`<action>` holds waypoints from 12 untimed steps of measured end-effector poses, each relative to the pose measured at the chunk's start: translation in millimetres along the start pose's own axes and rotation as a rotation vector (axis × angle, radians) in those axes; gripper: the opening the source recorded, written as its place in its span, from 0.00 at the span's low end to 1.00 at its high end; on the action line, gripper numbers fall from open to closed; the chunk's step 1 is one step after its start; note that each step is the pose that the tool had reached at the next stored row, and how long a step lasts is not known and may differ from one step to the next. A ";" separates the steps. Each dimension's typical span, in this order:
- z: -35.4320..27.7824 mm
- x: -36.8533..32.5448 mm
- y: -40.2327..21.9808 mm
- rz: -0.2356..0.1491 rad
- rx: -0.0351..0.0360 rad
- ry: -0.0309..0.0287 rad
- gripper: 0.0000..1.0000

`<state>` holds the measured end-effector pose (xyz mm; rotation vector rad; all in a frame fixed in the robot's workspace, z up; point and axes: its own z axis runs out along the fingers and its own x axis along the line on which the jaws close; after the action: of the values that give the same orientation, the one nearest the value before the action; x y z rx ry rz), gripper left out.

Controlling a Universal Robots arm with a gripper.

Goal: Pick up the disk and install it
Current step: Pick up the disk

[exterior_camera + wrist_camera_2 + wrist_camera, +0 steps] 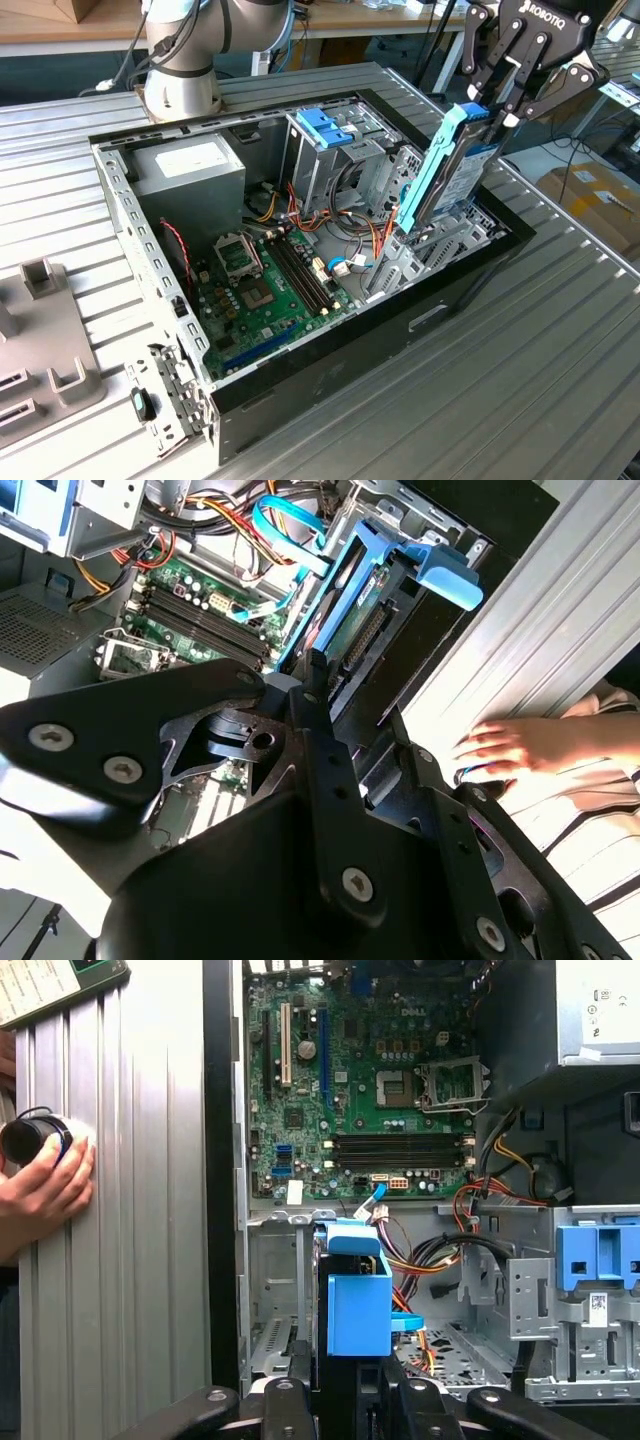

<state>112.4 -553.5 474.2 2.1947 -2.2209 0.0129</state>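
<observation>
Disk (455,170): on edge between the opening jaws of your end effector (497,108), hanging directly below it, its lower end apparently just entering the bay (425,245) of the open computer case (440,300). Step: insertion, pick-up done. Requirement, as judged: keep it square with the bay.

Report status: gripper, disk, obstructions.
Gripper: jaws opening around disk. Disk on edge, lower end inside the computer case, not seated. Person's hand on the table beside the case.

exterior view — high, oblique over case (330,362) | both wrist views — close, sharing motherboard (200,600) (370,1090)
</observation>
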 end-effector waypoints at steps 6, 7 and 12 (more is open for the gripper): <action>2.4 -0.1 -1.2 -0.012 0.0002 0.0030 0.35; 3.2 -0.1 -1.3 -0.015 0.0003 0.0030 0.35; 4.7 0.1 -1.3 -0.017 0.0004 0.0029 0.35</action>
<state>113.6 -553.7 469.5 2.2122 -2.2008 0.0162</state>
